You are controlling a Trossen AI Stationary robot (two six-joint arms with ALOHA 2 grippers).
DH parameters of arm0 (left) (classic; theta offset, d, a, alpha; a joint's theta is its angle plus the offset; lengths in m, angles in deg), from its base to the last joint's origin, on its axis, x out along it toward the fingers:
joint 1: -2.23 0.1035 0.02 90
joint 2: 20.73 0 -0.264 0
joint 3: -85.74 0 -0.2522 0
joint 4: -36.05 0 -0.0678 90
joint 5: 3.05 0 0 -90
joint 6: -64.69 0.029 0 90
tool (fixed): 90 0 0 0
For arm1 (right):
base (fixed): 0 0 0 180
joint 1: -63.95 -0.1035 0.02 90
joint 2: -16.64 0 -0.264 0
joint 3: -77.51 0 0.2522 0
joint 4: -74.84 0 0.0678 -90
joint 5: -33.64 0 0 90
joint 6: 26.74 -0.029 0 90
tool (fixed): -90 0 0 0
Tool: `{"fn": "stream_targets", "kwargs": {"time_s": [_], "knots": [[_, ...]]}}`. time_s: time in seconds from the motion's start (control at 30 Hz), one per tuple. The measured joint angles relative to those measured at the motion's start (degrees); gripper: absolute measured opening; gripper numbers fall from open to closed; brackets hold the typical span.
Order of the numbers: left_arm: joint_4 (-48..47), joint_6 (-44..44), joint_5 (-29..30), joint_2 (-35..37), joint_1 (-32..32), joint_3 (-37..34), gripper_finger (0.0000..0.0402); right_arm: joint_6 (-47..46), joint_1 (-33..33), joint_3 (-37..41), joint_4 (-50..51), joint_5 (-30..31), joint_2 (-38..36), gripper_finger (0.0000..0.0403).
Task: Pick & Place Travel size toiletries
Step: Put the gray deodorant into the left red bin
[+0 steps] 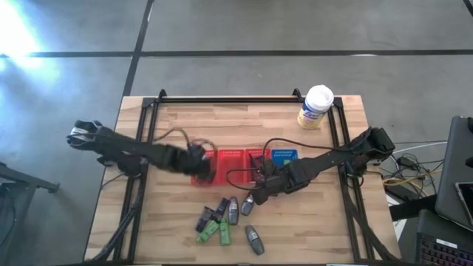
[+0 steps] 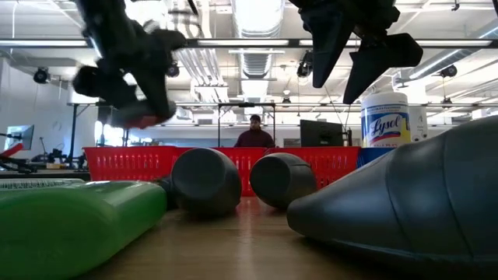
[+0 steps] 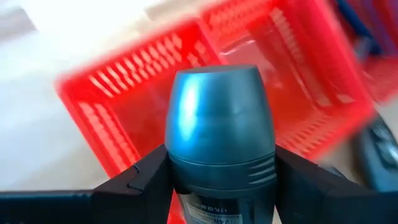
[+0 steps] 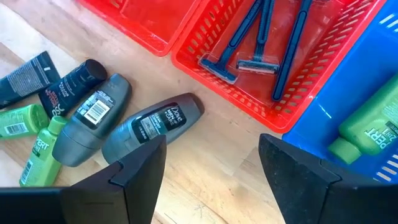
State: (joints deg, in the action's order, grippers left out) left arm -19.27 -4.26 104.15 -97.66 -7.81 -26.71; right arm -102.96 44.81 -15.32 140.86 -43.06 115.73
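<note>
My left gripper (image 1: 201, 168) hovers over the leftmost red basket (image 1: 207, 179) and is shut on a grey oval bottle (image 3: 217, 118). My right gripper (image 4: 211, 155) is open above the table beside the baskets, with a grey Dove bottle (image 4: 152, 124) just ahead of its fingers and untouched. A second grey bottle (image 4: 93, 118), green tubes (image 4: 37, 146) and dark tubes (image 4: 65, 90) lie flat on the wood. Blue razors (image 4: 258, 37) lie in a red basket (image 4: 205, 62). A green tube (image 4: 367, 130) lies in the blue basket (image 4: 329, 109). My left gripper pinches the grey bottle between its two fingers (image 3: 143, 180), one on each side of the ridged collar (image 3: 217, 177) just below the rounded cap. The cap end points away from the wrist. The bottle is lifted clear, over the red basket (image 3: 124, 118).
A white-lidded Lysol tub (image 1: 315, 107) stands near the table's far right corner. Three red baskets and one blue basket (image 1: 284, 155) sit in a row at mid-table. Loose toiletries cluster near the table's near edge (image 1: 225, 222). A person stands in the room behind (image 2: 255, 134).
</note>
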Motion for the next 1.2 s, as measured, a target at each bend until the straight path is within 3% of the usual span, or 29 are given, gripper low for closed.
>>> {"fn": "stream_targets", "kwargs": {"time_s": [0.2,0.33,0.5,0.77,1.07,1.2], "knots": [[0.3,3.9,-5.0,-0.1,7.2,-2.3,0.0217,-1.3,0.0,0.0,0.2,0.3,0.0,0.0256],[2.8,0.8,-6.0,-0.1,7.7,-5.0,0.022,-1.4,0.0,0.0,0.3,0.8,0.0,0.0245],[5.9,-1.9,-5.9,-0.1,7.8,-6.6,0.0256,-0.9,0.0,0.0,0.2,1.3,0.0,0.024],[5.6,-1.4,-5.8,0.1,7.7,-5.8,0.0296,0.2,0.0,0.0,0.2,-1.1,0.0,0.0268],[5.5,8.4,-9.6,3.1,2.4,-3.3,0.0298,-0.8,0.0,0.0,0.0,-1.8,0.0,0.0301],[5.1,7.8,-9.8,4.1,-1.6,-1.9,0.0297,-1.6,0.0,0.0,0.1,-1.8,0.0,0.0309]]}}
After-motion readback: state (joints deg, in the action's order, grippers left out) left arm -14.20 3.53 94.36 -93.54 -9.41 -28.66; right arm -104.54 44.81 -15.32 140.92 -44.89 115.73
